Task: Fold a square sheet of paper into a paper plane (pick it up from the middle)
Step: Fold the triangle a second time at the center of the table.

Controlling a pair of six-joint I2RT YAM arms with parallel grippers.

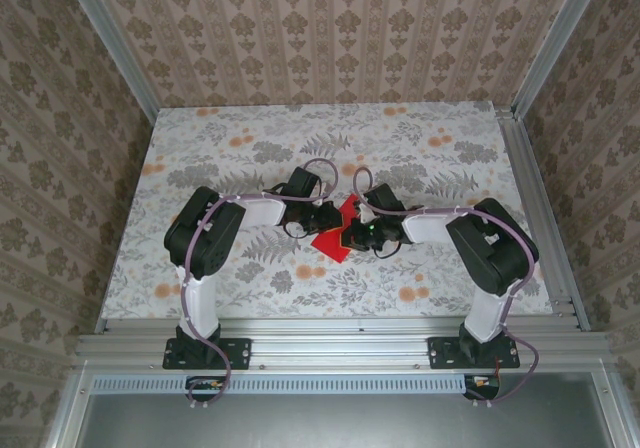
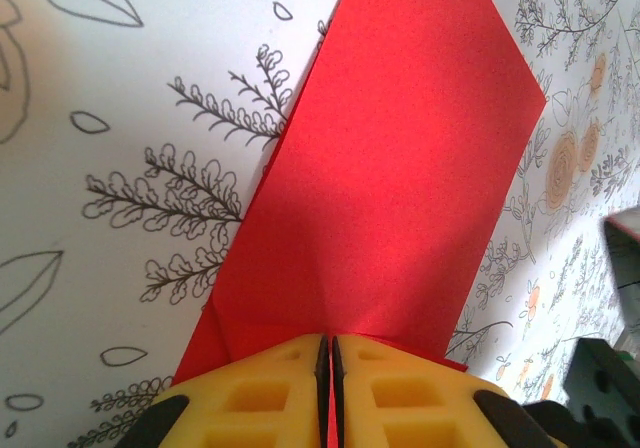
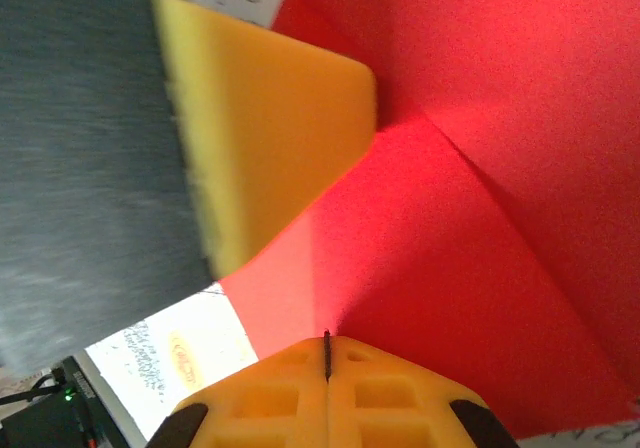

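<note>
Patterned walls (image 1: 330,38) close in the scene on three sides, and below them we see the floral table (image 1: 250,138) filling the middle of the overhead view. The left arm (image 1: 205,236) reaches in from the lower left and the right arm (image 1: 492,246) from the lower right, and their wrists meet near the centre of the frame. Between them lies the red sheet of paper (image 1: 333,240), creased into a pointed outline, resting on the table just below the two wrists. In the left wrist view we see the sheet as a long folded band that runs from the bottom centre up to the top right of the frame, flat on the leaf print. The left gripper (image 2: 329,343) is at the sheet's near edge, its yellow fingers (image 2: 260,393) nearly closed with a red sliver showing in the slit between them. In the right wrist view the red paper fills the right half of the frame with a sharp crease across it. The right gripper (image 3: 327,338) has its jaws pressed tight together at the bottom centre, with the paper's edge meeting their tips. We cannot tell whether it pinches the paper. At the upper left of that view, a yellow finger of the left gripper touches the sheet at the crease.
</note>
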